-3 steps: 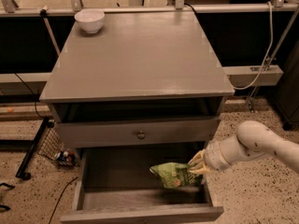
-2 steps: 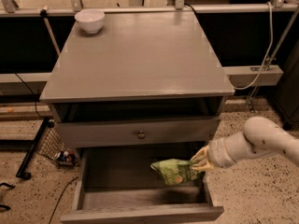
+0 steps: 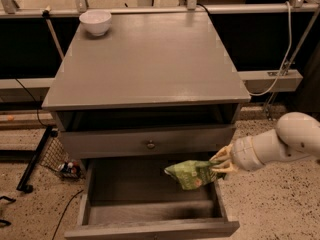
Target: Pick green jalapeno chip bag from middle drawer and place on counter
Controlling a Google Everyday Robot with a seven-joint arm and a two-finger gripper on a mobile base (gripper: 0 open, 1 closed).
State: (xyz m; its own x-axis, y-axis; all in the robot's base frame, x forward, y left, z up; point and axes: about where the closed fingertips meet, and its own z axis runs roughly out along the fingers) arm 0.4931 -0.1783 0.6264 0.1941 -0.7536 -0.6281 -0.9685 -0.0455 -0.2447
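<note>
The green jalapeno chip bag [image 3: 190,173] is a crinkled light-green bag hanging in the air above the right half of the open middle drawer [image 3: 150,211]. My gripper [image 3: 219,162] comes in from the right on a white arm and is shut on the bag's right end. The bag is lifted off the drawer floor, just below the closed drawer front with the round knob [image 3: 150,144]. The counter [image 3: 150,64] is the broad grey cabinet top above.
A white bowl [image 3: 95,21] stands at the counter's far left corner. The drawer is pulled out toward the front. A black stand and cables lie on the speckled floor at left. A rail runs behind the cabinet.
My gripper has lifted the bag higher and a little to the right, up out of the drawer.
</note>
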